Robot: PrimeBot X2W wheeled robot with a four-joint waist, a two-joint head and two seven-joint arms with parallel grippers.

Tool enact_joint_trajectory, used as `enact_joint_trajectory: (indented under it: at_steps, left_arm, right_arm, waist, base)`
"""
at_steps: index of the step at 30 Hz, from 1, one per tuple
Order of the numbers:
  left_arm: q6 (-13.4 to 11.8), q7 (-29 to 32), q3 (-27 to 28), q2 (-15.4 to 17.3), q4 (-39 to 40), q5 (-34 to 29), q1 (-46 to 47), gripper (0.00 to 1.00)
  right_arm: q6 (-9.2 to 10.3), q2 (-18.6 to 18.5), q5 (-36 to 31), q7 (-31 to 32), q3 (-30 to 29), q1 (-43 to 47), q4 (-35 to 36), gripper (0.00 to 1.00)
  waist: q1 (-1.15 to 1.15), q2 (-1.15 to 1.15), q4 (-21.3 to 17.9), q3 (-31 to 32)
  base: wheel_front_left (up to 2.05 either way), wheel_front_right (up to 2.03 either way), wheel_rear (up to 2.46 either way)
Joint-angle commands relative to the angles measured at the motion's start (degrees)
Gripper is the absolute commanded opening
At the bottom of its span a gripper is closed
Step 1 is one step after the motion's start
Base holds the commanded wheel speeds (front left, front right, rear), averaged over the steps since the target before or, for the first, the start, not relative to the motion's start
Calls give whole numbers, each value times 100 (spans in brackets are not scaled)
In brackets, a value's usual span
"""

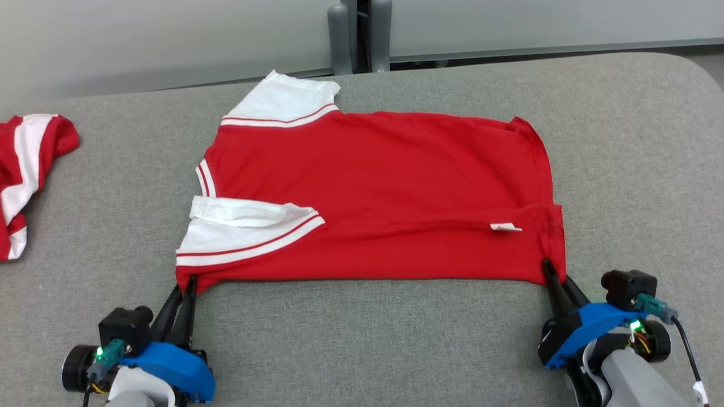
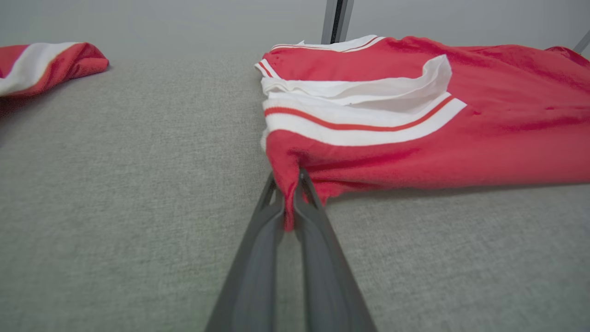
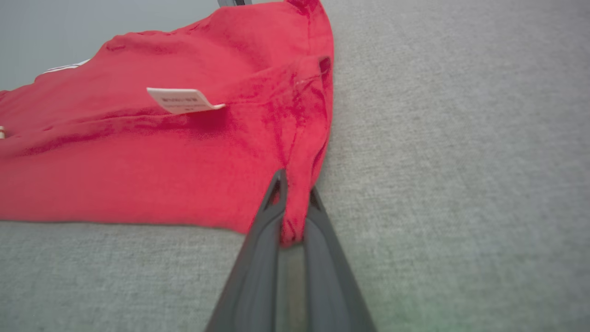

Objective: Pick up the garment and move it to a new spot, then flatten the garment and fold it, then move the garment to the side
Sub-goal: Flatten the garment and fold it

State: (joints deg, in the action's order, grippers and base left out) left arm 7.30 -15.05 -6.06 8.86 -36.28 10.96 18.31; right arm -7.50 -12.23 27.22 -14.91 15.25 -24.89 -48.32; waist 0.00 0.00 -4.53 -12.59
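A red garment (image 1: 373, 186) with white, red-striped sleeves lies spread on the grey table, its near long edge folded over the body and a small white label (image 1: 505, 227) showing near the right end. My left gripper (image 1: 188, 281) is shut on the garment's near left corner (image 2: 288, 184), just below the folded sleeve (image 2: 359, 108). At the near right corner (image 3: 295, 216), my right gripper (image 1: 550, 267) is shut on the red cloth. Both corners sit low, close to the table surface.
A second red and white garment (image 1: 25, 169) lies bunched at the table's left edge, also seen at the upper left in the left wrist view as a red and white heap (image 2: 41, 64). Grey posts (image 1: 362, 34) stand behind the table's far edge. Bare grey table (image 1: 633, 169) lies to the right.
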Motion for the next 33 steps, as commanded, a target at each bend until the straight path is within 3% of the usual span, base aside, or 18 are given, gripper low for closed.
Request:
enact_joint_trajectory:
  at_steps: [1,17,32,33]
  left_arm:
    - [3,-17,46,38,73,-19,-179,0]
    - [-152,-16,348,-226,958,117,-2042,0]
    - [-180,-17,394,-360,1178,220,-2705,0]
    - [-190,-17,395,-369,1160,217,-2716,19]
  right_arm:
    - [2,-19,50,-21,7,179,1,0]
    - [2,-49,250,1,-148,1683,748,0]
    - [3,60,10,770,-664,2960,2132,0]
    - [3,85,-22,824,-692,3007,2196,1]
  waist:
    - [0,0,75,148]
    - [0,0,573,1040]
    - [0,0,670,1271]
    - [0,0,646,1279]
  base:
    - [0,0,0]
    - [0,0,0]
    - [0,0,0]
    - [0,0,0]
